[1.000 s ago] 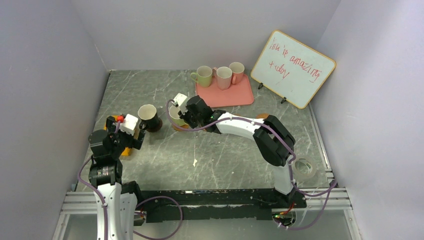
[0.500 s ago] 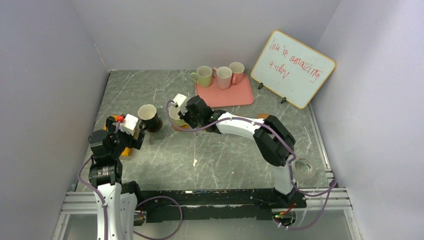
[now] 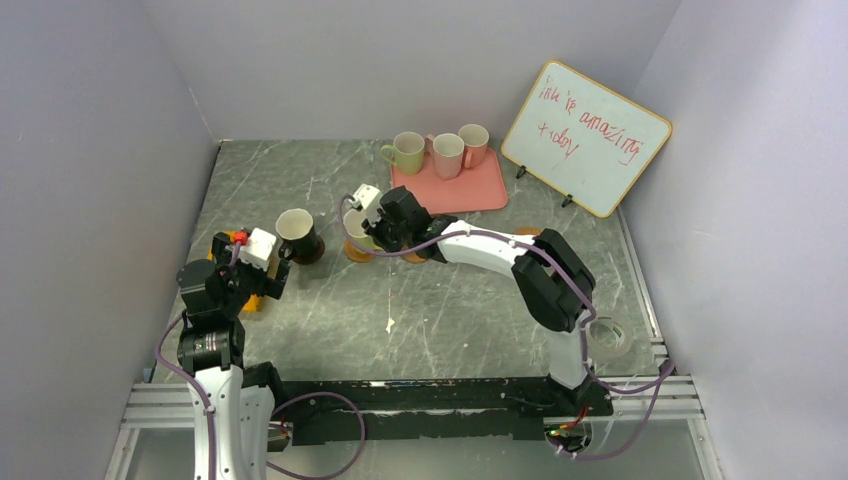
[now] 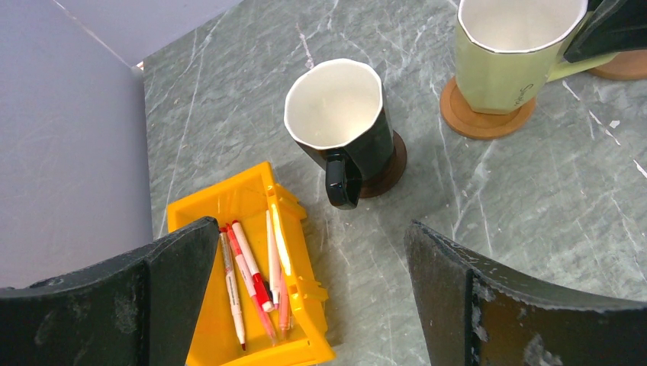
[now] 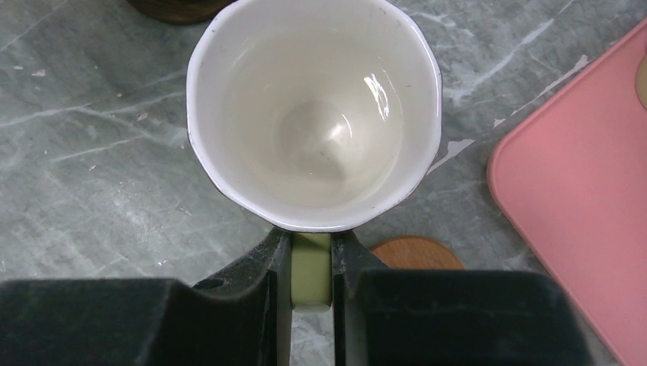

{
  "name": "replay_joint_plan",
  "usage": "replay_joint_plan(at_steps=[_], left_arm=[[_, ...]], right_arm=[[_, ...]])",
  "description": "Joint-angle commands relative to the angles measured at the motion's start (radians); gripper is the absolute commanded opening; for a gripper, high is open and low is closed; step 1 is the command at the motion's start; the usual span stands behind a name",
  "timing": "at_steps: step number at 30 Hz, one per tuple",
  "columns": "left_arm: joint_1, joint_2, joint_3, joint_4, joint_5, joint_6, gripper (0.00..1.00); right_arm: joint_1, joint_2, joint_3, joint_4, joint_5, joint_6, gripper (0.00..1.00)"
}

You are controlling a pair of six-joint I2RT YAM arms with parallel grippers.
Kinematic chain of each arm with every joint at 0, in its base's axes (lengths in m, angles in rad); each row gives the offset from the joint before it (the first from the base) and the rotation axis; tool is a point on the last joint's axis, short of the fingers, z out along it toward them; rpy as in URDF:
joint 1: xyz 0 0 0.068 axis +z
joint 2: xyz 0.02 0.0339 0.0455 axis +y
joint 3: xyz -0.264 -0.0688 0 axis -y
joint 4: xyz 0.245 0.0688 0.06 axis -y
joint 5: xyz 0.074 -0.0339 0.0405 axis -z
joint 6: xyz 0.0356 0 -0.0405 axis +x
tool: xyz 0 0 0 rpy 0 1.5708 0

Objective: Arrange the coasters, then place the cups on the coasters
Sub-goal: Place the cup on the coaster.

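We see the green cup (image 5: 314, 114) has shifted slightly toward the pink tray (image 3: 470, 190). It stands on a tan coaster (image 4: 488, 122), beside the dark cup (image 4: 339, 122). Our right gripper (image 5: 311, 263) pinches its handle tightly. Our left gripper (image 4: 305, 252) gapes wide, holding nothing.

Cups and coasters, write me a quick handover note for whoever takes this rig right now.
Left pincer: open, empty, near the dark cup.
Right pincer: shut on the handle of a green cup.
Done: dark cup on dark coaster; green cup on, or just above, a tan coaster.
Left: release it, then move the three cups from the pink tray onto coasters.
One bare tan coaster lies beside the green cup; the rest are not clearly visible.
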Motion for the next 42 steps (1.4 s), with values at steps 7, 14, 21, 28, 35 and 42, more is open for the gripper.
replay_joint_plan(at_steps=[7, 14, 21, 28, 35, 42], left_arm=[[0.006, -0.006, -0.002, 0.011, 0.026, 0.006, 0.96], [0.006, -0.006, -0.003, 0.012, 0.025, 0.005, 0.96], [0.006, -0.007, -0.003, 0.011, 0.026, 0.006, 0.96], [0.007, -0.006, -0.003, 0.011, 0.026, 0.006, 0.96], [0.007, -0.008, -0.002, 0.011, 0.026, 0.006, 0.96], [0.007, -0.008, -0.003, 0.011, 0.025, 0.006, 0.96]], right_arm=[[-0.002, -0.061, 0.038, 0.016, -0.097, 0.007, 0.0], [-0.002, -0.054, 0.037, 0.022, -0.083, 0.012, 0.0], [-0.003, -0.055, 0.038, 0.026, -0.063, 0.01, 0.03], [-0.002, -0.054, 0.04, 0.022, -0.063, 0.008, 0.11], [-0.002, -0.053, 0.042, 0.02, -0.068, 0.009, 0.15], [-0.002, -0.059, 0.045, 0.016, -0.061, 0.01, 0.2]])
